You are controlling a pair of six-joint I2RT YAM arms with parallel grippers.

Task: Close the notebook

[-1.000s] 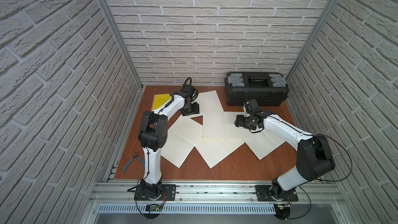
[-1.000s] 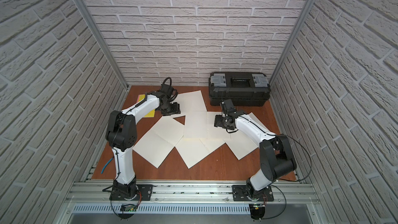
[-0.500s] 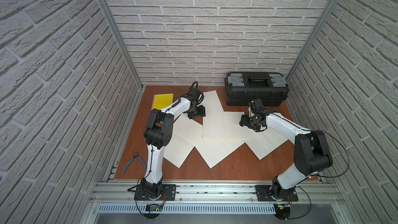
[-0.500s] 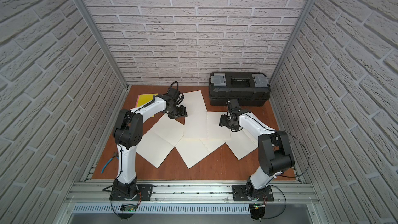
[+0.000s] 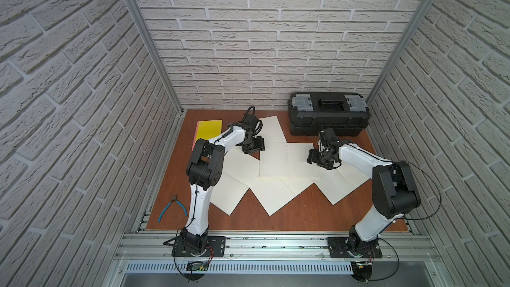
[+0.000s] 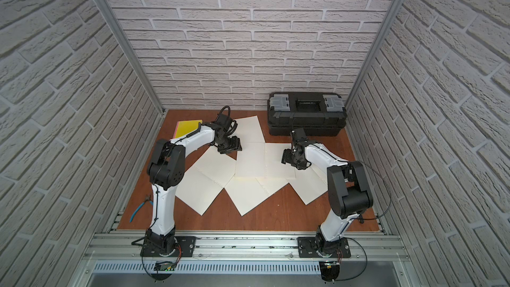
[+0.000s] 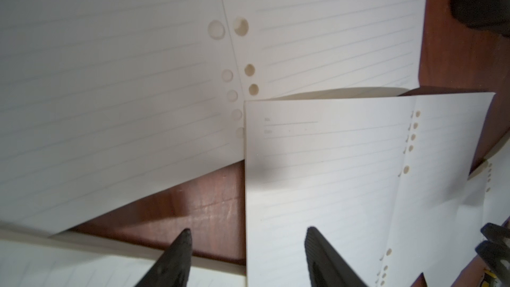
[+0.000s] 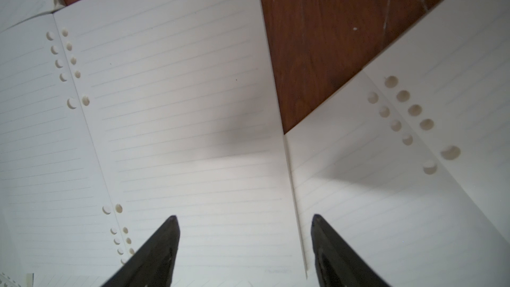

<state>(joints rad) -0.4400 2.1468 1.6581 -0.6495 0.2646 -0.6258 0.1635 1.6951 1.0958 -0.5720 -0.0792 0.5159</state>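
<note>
Several open notebooks with white lined, hole-punched pages lie overlapping across the wooden table; the middle notebook (image 5: 276, 161) (image 6: 249, 161) lies flat between the two arms. My left gripper (image 5: 254, 147) (image 6: 230, 147) hovers low over its far left corner, open and empty. In the left wrist view the page's edge (image 7: 317, 175) runs between the fingers of the left gripper (image 7: 248, 233). My right gripper (image 5: 317, 158) (image 6: 289, 158) hangs over the same notebook's right page, open and empty. The right wrist view has that page (image 8: 179, 120) under the right gripper (image 8: 244, 218).
A black toolbox (image 5: 328, 117) stands at the back right, just behind the right gripper. A closed yellow notebook (image 5: 209, 129) lies at the back left. Blue pliers (image 5: 172, 208) rest on the table near the left wall. Brick walls enclose three sides. Bare wood (image 5: 303, 216) shows at the front.
My left gripper has shifted right and a little nearer, off the far left corner toward the middle notebook. The right gripper has moved a little right and down. Both stay open.
</note>
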